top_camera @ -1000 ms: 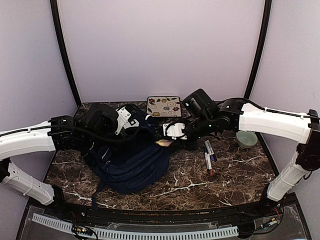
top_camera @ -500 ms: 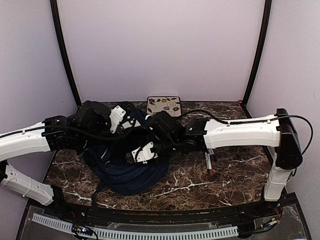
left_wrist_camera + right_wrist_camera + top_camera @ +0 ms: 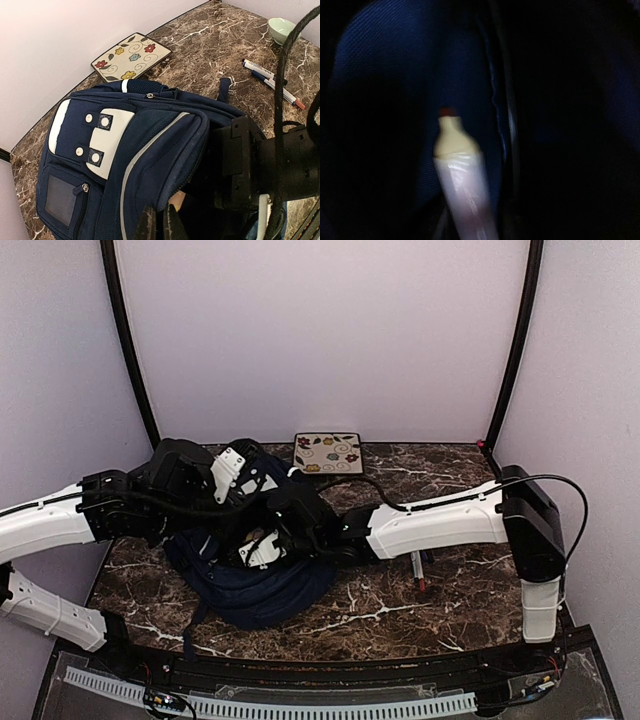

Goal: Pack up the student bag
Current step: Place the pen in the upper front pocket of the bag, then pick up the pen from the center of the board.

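Note:
The student bag (image 3: 262, 585) lies at the table's left centre, navy with white patches (image 3: 107, 137), its main opening facing right. My left gripper (image 3: 159, 226) is shut on the zipper edge of that opening and holds it up. My right gripper (image 3: 258, 545) reaches from the right into the opening. In the right wrist view, dark blue lining surrounds a white pen-like stick (image 3: 462, 180) with a cream end and red tip, pointing away from the camera. The right fingers are lost in the dark, so the grip does not show.
A flowered rectangular pad (image 3: 328, 452) lies at the back wall behind the bag. Loose markers (image 3: 272, 82) lie right of the bag, partly under the right arm (image 3: 430, 525). A pale green bowl (image 3: 281, 27) stands at the far right.
My right arm has swung left from beside the markers and pushed its gripper, with the white stick, into the bag's opening. The left gripper has kept hold of the bag's edge.

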{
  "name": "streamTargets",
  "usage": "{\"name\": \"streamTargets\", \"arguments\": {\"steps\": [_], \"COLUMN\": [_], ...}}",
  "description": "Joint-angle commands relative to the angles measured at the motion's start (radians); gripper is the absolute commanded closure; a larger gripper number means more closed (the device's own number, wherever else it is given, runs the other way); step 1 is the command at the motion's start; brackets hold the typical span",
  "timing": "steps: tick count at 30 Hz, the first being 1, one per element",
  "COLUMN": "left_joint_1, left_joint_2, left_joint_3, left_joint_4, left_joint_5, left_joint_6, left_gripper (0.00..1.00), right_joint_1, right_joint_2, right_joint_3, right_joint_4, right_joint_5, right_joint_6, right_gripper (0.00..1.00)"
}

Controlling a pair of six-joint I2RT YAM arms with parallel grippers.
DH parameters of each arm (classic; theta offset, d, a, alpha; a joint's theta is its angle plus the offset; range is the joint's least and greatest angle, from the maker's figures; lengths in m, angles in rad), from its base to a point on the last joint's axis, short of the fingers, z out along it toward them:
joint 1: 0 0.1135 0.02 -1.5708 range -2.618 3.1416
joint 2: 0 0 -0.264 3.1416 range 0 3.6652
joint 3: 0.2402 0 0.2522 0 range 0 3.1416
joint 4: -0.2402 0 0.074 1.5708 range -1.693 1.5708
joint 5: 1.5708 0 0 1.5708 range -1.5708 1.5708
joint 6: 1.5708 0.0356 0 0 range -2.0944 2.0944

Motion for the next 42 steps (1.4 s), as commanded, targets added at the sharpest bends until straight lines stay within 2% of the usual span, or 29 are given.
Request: {"name": "streamTargets", "arguments": {"steps": [1, 8, 14, 22, 25, 29, 32, 35, 38, 42], "left_joint_1": [0.004, 0.004, 0.004, 0.006, 0.006, 0.006, 0.006, 0.006, 0.006, 0.006], "left_joint_2": [-0.065, -0.078, -0.084, -0.079, -0.079, -0.092, -0.095, -0.090, -0.081, -0.067], "left_joint_3": [0.020, 0.003, -0.044, -0.141, -0.160, -0.184, -0.188, -0.185, -0.179, -0.169], "left_joint_4": [0.142, 0.149, 0.149, 0.186, 0.206, 0.247, 0.258, 0.264, 0.269, 0.271], "left_joint_5": [-0.012, -0.026, -0.030, -0.012, 0.005, 0.020, 0.030, 0.055, 0.071, 0.077], "left_joint_6": [-0.025, -0.030, -0.052, -0.083, -0.094, -0.091, -0.090, -0.092, -0.093, -0.091], "left_gripper": [1.00, 1.00, 1.00, 1.00, 1.00, 1.00, 1.00, 1.00, 1.00, 1.00], "right_joint_1": [-0.007, -0.003, -0.002, -0.046, -0.113, -0.245, -0.399, -0.535, -0.663, -0.768], "right_joint_2": [0.033, -0.086, -0.230, -0.368, -0.416, -0.488, -0.504, -0.472, -0.437, -0.374], "right_joint_3": [-0.041, -0.047, -0.080, -0.165, -0.234, -0.333, -0.380, -0.363, -0.355, -0.320], "right_joint_4": [0.276, 0.061, -0.256, -0.443, -0.455, -0.466, -0.504, -0.599, -0.682, -0.733], "right_joint_5": [0.076, -0.026, -0.256, -0.521, -0.597, -0.577, -0.520, -0.467, -0.492, -0.467], "right_joint_6": [-0.061, 0.109, 0.312, 0.548, 0.634, 0.716, 0.760, 0.783, 0.820, 0.834], "right_gripper": [0.56, 0.54, 0.52, 0.53, 0.55, 0.62, 0.65, 0.69, 0.70, 0.71]}}
